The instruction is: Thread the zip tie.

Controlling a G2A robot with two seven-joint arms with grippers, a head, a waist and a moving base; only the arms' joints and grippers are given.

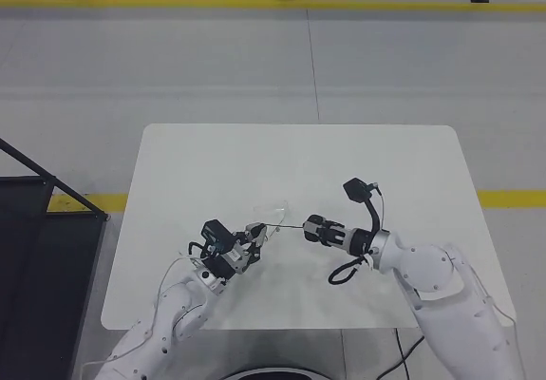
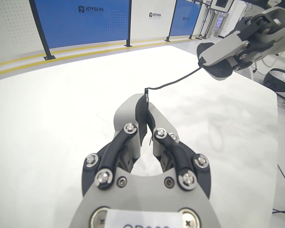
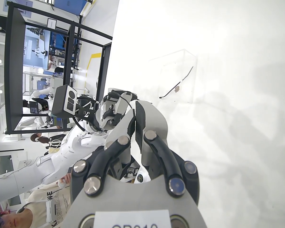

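Top view: zip tie point(image 1: 282, 226), a thin black strap, spans between left hand point(image 1: 256, 234) and right hand point(image 1: 305, 228) over the near bench point(image 1: 206, 171).
Left wrist view: both hands are pinched shut on its ends. The strap bows, so it is likely light, springy and slippery; grip close to the tip.
Right wrist view: a clear box point(image 3: 193, 79) lies farther off, holding a spare tie point(image 3: 186, 74).

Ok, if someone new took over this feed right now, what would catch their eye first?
Most likely the thin black zip tie strung in the air above the white table, between the left gripper and the right gripper, both with jaws shut on it. Next, the clear box standing on the table beyond them, with another black tie seen in it.
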